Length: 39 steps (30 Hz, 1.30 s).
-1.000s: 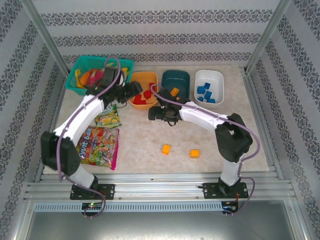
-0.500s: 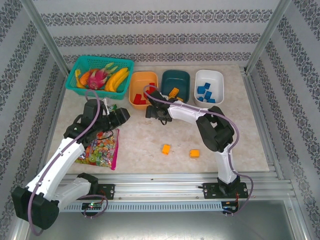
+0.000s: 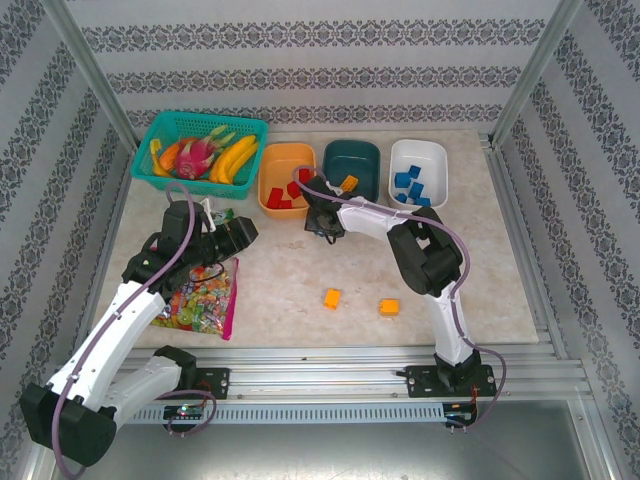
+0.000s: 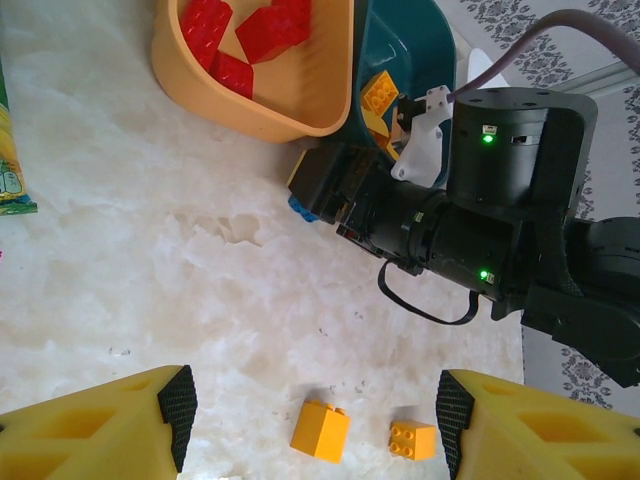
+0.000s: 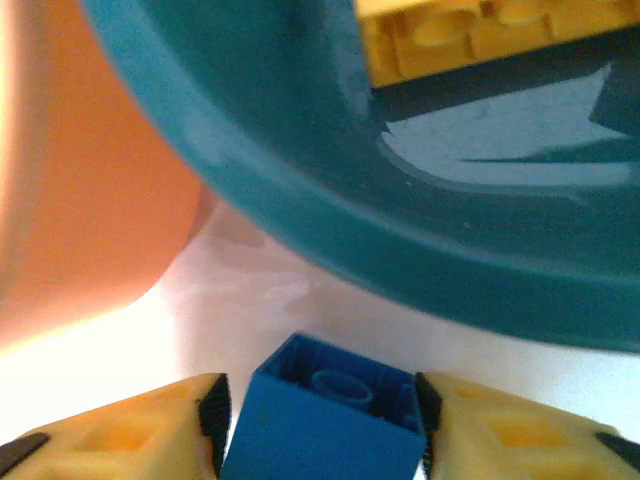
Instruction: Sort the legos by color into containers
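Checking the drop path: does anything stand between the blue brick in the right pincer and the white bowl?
Yes. The teal bowl stands between the blue brick, gripped by the right pincer, and the white bowl; its wall rises just beyond the brick. The brick would likely need lifting over it.

Teal bowl [image 5: 480,230]: glossy plastic. Blue brick [image 5: 325,425]: smooth plastic. Table [image 4: 150,250]: smooth, marble-patterned. Candy bag [image 3: 200,297], 8 o'clock: glossy film. Rails [image 3: 320,385], 6 o'clock: metal.

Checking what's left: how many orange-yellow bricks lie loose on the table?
2: left brick and right brick, side by side near the front edge; arms may hide others.
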Each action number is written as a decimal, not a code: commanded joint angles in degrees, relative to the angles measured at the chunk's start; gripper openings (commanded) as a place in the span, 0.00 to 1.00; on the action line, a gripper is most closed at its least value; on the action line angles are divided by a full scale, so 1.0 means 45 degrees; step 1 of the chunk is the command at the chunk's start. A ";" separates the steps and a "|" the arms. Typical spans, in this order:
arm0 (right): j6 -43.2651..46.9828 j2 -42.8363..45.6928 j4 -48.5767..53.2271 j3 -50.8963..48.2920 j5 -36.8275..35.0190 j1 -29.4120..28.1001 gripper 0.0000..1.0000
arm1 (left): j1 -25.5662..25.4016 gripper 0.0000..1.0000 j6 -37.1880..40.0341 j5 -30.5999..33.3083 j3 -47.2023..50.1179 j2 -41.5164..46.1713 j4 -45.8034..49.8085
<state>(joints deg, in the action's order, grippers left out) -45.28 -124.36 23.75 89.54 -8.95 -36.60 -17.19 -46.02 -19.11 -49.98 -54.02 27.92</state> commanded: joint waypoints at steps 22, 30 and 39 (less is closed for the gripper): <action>0.2623 0.6427 0.2182 -0.2061 0.0201 0.2811 0.27 | -0.2234 0.67 0.0676 -0.1436 -0.2512 -0.3966 -0.2150; 0.3524 0.4886 0.2223 -0.0349 0.0532 0.5917 0.27 | -0.2760 0.67 0.0598 -0.2234 -0.5699 -0.8008 -0.3689; 0.3501 0.0778 0.3450 0.3483 -0.0683 0.7493 0.28 | -0.3106 0.66 0.1056 -0.2968 -0.8859 -1.1406 -0.3543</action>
<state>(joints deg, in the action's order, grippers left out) -30.65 -116.57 35.29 100.53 -8.69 -3.75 -29.93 -43.29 -30.20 -86.11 -102.98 13.93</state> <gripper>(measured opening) 0.336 0.660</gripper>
